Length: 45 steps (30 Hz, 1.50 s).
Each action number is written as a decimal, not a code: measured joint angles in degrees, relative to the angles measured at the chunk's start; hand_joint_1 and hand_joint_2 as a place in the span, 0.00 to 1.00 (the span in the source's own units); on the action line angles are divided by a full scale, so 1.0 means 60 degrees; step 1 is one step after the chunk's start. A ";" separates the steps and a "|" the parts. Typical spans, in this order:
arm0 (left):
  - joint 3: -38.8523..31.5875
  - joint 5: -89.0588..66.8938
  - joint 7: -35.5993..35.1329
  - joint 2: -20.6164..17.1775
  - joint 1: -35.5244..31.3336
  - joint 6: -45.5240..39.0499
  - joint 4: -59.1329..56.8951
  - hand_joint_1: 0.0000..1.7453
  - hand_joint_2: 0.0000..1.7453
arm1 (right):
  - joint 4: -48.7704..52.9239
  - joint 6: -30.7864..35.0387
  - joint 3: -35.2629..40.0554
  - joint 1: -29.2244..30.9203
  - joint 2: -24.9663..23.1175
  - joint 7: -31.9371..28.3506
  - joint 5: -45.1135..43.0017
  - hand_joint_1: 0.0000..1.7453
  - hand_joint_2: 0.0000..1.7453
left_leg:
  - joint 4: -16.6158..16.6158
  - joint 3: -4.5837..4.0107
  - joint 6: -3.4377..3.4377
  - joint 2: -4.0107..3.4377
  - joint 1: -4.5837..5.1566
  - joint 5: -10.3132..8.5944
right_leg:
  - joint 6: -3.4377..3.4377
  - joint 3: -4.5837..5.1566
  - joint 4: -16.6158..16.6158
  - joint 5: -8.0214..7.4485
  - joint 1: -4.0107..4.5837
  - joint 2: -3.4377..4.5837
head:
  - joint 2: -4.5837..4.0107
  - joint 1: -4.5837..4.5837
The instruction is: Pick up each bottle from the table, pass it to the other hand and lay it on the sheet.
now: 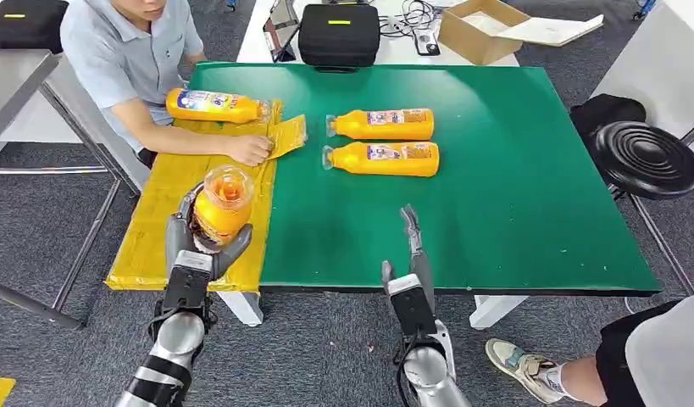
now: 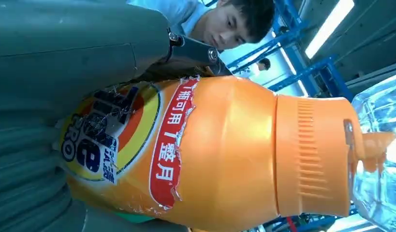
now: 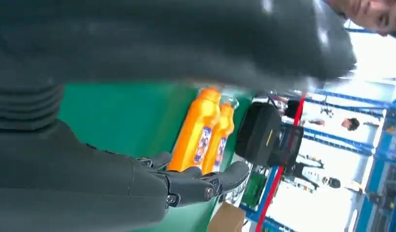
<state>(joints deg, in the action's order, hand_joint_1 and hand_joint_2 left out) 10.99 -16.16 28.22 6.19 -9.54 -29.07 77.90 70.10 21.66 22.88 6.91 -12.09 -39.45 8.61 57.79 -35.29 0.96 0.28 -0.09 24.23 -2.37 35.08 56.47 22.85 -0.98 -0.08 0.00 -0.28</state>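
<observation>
Grey carpet underfoot, with a desk [image 1: 513, 170] topped in green and a yellow sheet [image 1: 157, 229] draped along its left edge. Behind the far edge, a black case [image 1: 339, 34] and an open cardboard box [image 1: 483, 30]; off the right edge, a black stool [image 1: 646, 159]. Seated at the far left corner, a person [image 1: 127, 59] with one hand [image 1: 248, 149] pressing the sheet flat.

Four orange bottles in all. One lying bottle [image 1: 214, 105] rests on the sheet near its far end, so probably one transfer finished. One held bottle [image 1: 222, 206] stays upright in the left hand [image 1: 199, 242], fingers wrapped round its body, raised above the sheet near the desk's front left corner; clear cap and torn label plain in the left wrist view. Two waiting bottles [image 1: 384, 142] lie side by side on the green, near the middle toward the far edge, caps pointing at the sheet.

Right hand [image 1: 411, 254] holds nothing, fingers straight and apart, hovering over the front edge.

By this reckoning: handover likely complete for the second bottle, laying down yet to do, two more bottles untouched.
</observation>
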 measured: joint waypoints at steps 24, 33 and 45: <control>0.1202 -0.6236 -0.3599 -0.0521 -0.4895 -0.0841 -0.8133 1.00 1.00 | 0.0524 -0.0244 -0.0018 -0.0263 -0.0492 -0.0087 -0.1140 0.00 0.00 | 0.0001 -0.0008 -0.0009 -0.0007 -0.0007 -0.0017 | 0.0028 0.0009 0.0012 -0.0022 0.0007 0.0001 | 0.0000 0.0004; 0.1490 -0.6823 -0.4594 -0.0619 -0.5394 0.0447 -0.9216 1.00 1.00 | 0.0284 -0.0408 -0.0007 -0.0254 -0.0557 -0.0084 -0.1202 0.00 0.00 | 0.0001 -0.0010 -0.0008 -0.0003 -0.0005 -0.0016 | 0.0027 0.0008 0.0010 -0.0022 0.0005 -0.0001 | 0.0000 0.0004; 0.1515 -0.6589 -0.4117 -0.0721 -0.5473 0.1730 -0.9591 0.00 1.00 | -0.0204 -0.0565 0.0008 -0.0154 -0.0616 -0.0084 -0.1235 0.00 0.00 | 0.0000 -0.0009 -0.0009 -0.0005 -0.0006 -0.0016 | 0.0028 0.0008 0.0012 -0.0021 0.0006 0.0000 | 0.0000 0.0004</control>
<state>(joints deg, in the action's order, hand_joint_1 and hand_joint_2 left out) 20.09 -55.70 3.51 1.86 -42.38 -18.70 20.35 68.87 18.27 22.93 5.99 -15.78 -39.95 1.20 57.79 -35.35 0.91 0.26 -0.12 24.14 -2.20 35.13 56.54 22.72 -0.94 -0.08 0.00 -0.26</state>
